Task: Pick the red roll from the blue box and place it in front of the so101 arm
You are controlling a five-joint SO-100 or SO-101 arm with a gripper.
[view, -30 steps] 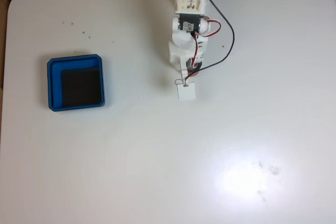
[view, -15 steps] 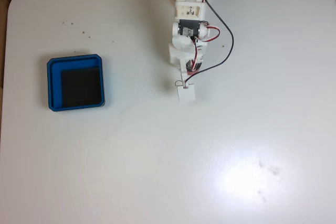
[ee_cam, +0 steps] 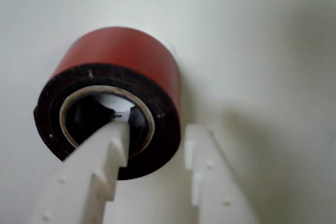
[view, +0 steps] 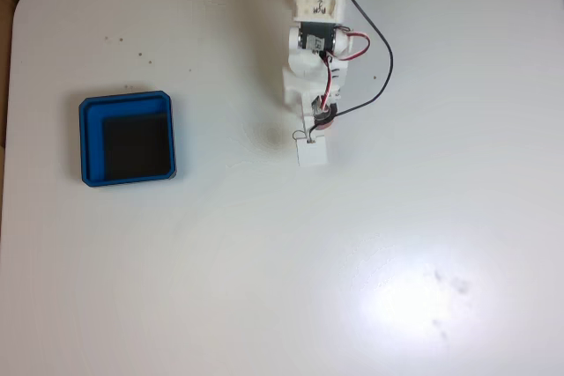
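In the wrist view the red roll (ee_cam: 123, 51) lies on its side face on the white table, dark top face up. My gripper (ee_cam: 156, 129) straddles its wall: the left finger (ee_cam: 100, 166) reaches into the pale hollow core and the right finger (ee_cam: 210, 177) sits close against the red outer side. In the fixed view the so101 arm (view: 310, 41) reaches down from the top edge, and the roll is mostly hidden under its wrist. The blue box (view: 123, 97) sits far to the left with its dark floor bare.
The white table (view: 264, 261) stretches wide below and to the right of the arm. Its rounded corner and a brown floor strip (view: 4, 59) show at the upper left. A black wire (view: 386, 59) loops out to the arm's right.
The arm's wrist dipped slightly toward the bottom of the fixed view, then drew back up a little. The blue box has not moved.
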